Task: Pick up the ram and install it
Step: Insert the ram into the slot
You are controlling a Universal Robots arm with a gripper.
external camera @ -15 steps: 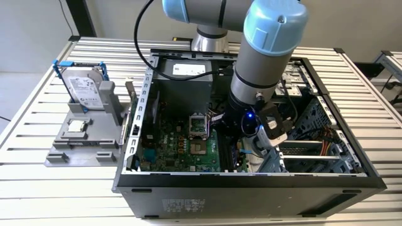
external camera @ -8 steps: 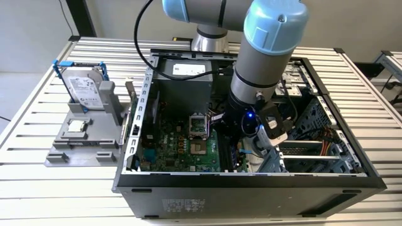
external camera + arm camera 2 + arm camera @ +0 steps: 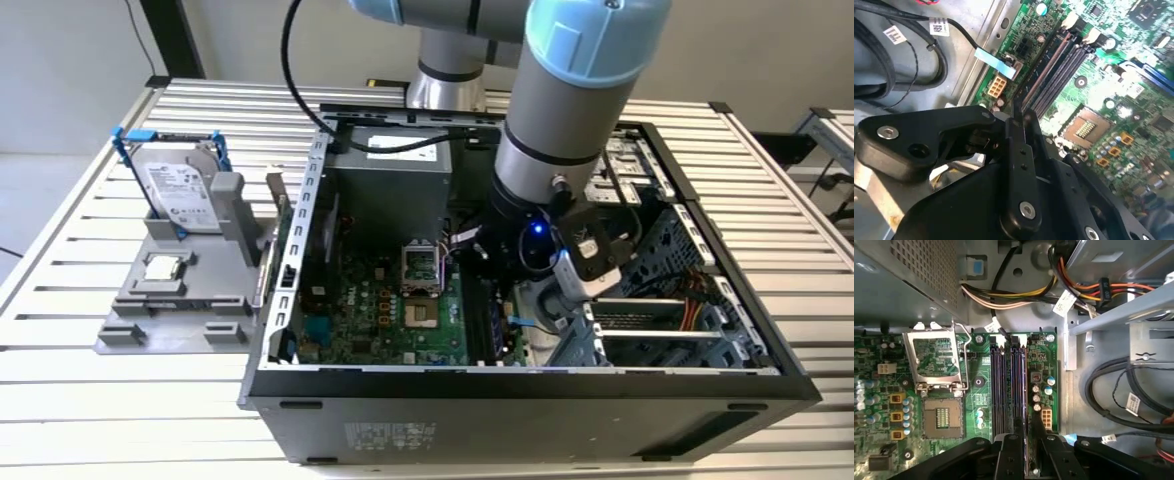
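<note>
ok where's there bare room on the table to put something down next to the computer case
Bare slats lie along the table in front of the grey tray, and on the far strip at the exterior view's left, behind the hard drive. The gap between tray and case is tight. Inside the case it is crowded: arm, cables, motherboard.

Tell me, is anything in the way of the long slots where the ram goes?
Yes. The tool is down at the slots, its fingers over their near end, and a ram stick stands in one of them. The cables stay beyond their end, not across them, and the open socket sits beside them.
</note>
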